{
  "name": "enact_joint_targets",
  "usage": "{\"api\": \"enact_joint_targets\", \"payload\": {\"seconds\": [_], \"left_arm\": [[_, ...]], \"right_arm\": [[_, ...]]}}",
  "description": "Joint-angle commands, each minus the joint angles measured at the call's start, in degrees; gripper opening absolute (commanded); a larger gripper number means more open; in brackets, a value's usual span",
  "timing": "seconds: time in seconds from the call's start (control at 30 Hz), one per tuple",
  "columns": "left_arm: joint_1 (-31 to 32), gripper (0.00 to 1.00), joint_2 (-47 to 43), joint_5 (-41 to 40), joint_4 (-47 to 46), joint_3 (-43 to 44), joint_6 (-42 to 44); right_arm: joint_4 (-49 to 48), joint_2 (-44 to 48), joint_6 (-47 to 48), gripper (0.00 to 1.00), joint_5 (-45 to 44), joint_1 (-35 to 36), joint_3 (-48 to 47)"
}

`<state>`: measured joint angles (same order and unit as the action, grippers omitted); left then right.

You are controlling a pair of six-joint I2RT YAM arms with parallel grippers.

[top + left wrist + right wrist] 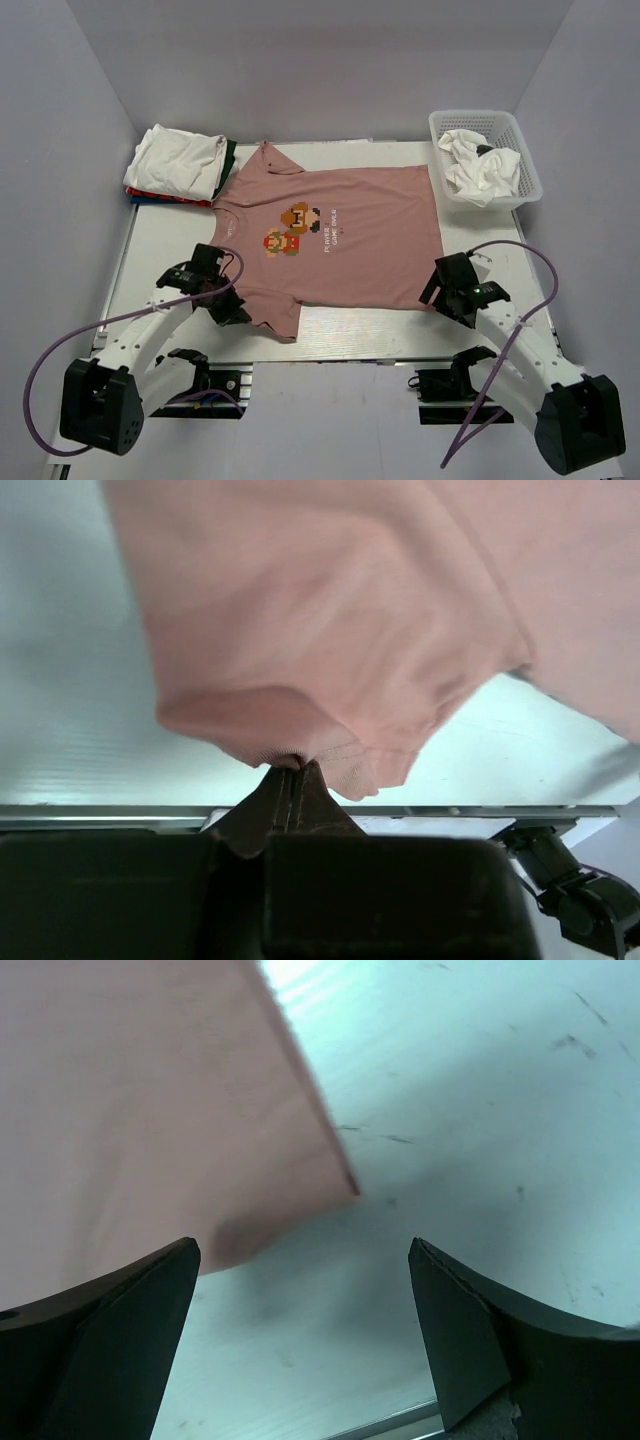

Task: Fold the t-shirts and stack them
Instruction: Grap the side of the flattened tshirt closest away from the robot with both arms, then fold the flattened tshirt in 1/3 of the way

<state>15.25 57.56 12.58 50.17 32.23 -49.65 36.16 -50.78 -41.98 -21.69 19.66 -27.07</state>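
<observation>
A pink shirt (340, 230) lies spread flat mid-table (170, 240). The left gripper (290, 780) is clamped on its near left sleeve. The right gripper (305, 1250) hovers with jaws apart over the near right corner. Folded shirts (180, 165) are stacked far left. A basket (530, 150) far right holds a crumpled white shirt (480, 170).

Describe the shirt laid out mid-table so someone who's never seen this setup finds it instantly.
On the white table, between the folded stack at the far left and the basket at the far right, the pink shirt lies spread flat. Nothing else there is pink, and only it carries a pixel-character print with white text.
</observation>
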Motion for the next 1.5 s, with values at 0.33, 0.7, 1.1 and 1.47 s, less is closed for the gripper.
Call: {"api": "enact_joint_targets", "payload": {"seconds": [0.33, 0.7, 1.1, 1.47], "left_arm": [[0.22, 0.0, 0.71, -0.45, -4.11, 7.23, 5.35], [0.22, 0.0, 4.13, -1.85, -12.2, 16.98, 8.78], [-1.45, 0.0, 22.94, -15.91, -17.99, 35.1, 8.25], [-1.97, 0.0, 38.84, -19.08, -26.18, 49.67, 16.16]], "right_arm": [[-9.97, -7.84, -4.08, 0.36, -2.74, -2.96, 2.37], [-12.95, -10.73, 2.85, 0.0, 2.79, -3.4, -3.51], [-16.56, -25.75, 7.61, 0.0, -2.03, -3.75, -24.24], [-13.75, -40.52, 11.3, 0.0, -8.88, -5.68, -41.29]]}}
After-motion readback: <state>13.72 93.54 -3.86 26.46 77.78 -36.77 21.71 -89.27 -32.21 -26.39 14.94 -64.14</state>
